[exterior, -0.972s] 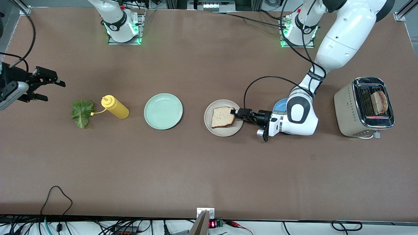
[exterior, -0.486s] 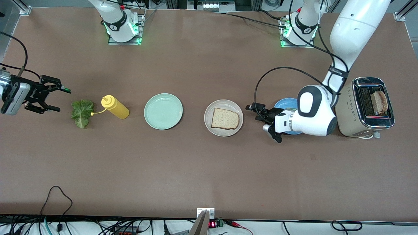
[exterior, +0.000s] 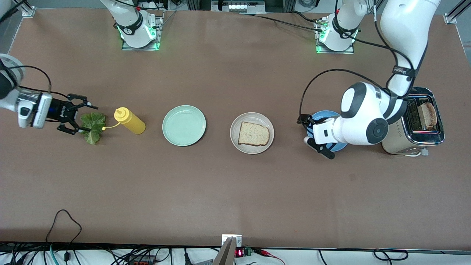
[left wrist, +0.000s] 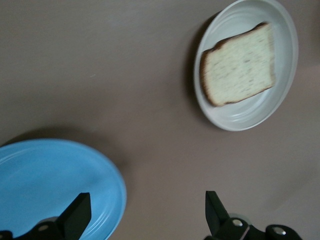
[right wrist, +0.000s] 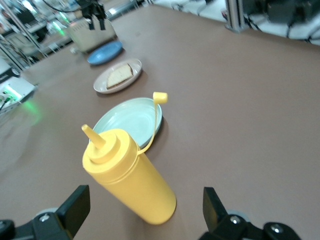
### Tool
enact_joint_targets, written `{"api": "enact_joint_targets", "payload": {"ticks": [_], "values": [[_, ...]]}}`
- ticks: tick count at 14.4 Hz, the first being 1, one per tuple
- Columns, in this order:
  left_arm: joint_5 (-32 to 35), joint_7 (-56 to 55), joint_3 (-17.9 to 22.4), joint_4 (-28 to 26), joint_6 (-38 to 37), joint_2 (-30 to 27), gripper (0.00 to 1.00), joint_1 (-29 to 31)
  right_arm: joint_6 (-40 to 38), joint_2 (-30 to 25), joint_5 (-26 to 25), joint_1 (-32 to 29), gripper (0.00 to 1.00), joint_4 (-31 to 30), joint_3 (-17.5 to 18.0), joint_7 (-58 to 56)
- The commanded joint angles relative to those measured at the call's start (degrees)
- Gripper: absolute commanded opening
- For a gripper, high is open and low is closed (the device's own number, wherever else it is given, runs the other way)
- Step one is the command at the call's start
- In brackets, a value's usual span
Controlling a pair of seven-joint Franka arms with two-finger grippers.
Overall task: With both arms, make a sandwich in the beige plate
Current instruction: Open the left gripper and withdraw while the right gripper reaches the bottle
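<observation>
Resting on the beige plate [exterior: 252, 133], one bread slice [exterior: 253, 133].
Left gripper [exterior: 317, 133] hangs open over the blue plate [exterior: 317, 117]; right gripper [exterior: 81, 119] is open over the lettuce leaf [exterior: 92, 127], beside the yellow bottle [exterior: 130, 120].

- Bare table lay open between the beige plate [exterior: 252, 133] and the blue plate [exterior: 318, 117].
- A yellow squeeze bottle [exterior: 130, 121] stood just beside the lettuce leaf [exterior: 92, 127], crowding that approach.

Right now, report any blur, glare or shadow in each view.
Front view: even light, sharp, green glow at both arm bases, glint on the toaster. Left wrist view: soft motion blur on the bread slice and blue plate, which casts a dark shadow. Right wrist view: mustard bottle slightly soft, background blurred.
</observation>
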Motion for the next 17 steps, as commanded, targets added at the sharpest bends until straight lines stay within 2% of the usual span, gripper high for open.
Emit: {"api": "enact_joint_targets", "payload": {"ticks": [1,5,8,11,13,14,15,17], "values": [[8.1,-4.1,0.4,2.7,-6.2,-3.3,1.0,-0.1,-1.3,2.7,5.7,-0.9,1.0,-1.9,0.9,-10.3],[19.0,-9.4,0.0,12.8,-18.7,-4.1,1.0,-0.1,-4.0,9.1,10.4,-0.8,1.0,-2.2,0.9,-22.7],[19.8,-11.6,0.3,20.5,-27.4,-5.5,1.0,0.2,-4.5,12.4,13.4,-0.6,1.0,-2.2,1.2,-29.1],[19.6,-11.4,0.2,24.1,-30.0,-8.4,1.0,2.9,-5.7,15.0,16.5,0.6,1.0,-2.2,1.3,-33.2],[18.3,-10.6,0.2,24.9,-30.2,-11.2,1.0,6.0,-5.8,15.7,17.7,1.5,1.0,-2.1,1.4,-34.2],[17.1,-10.7,0.8,23.3,-29.6,-13.8,1.0,5.9,-5.9,16.3,18.7,2.1,1.0,-2.2,1.3,-35.1],[16.4,-10.6,2.6,21.2,-29.1,-15.8,1.0,5.3,-5.9,16.7,19.4,2.6,1.0,-2.2,1.4,-36.0],[12.9,-10.5,10.6,14.1,-24.6,-21.6,1.0,1.2,-6.1,17.0,20.5,4.0,1.0,-2.1,1.4,-36.9]]}}
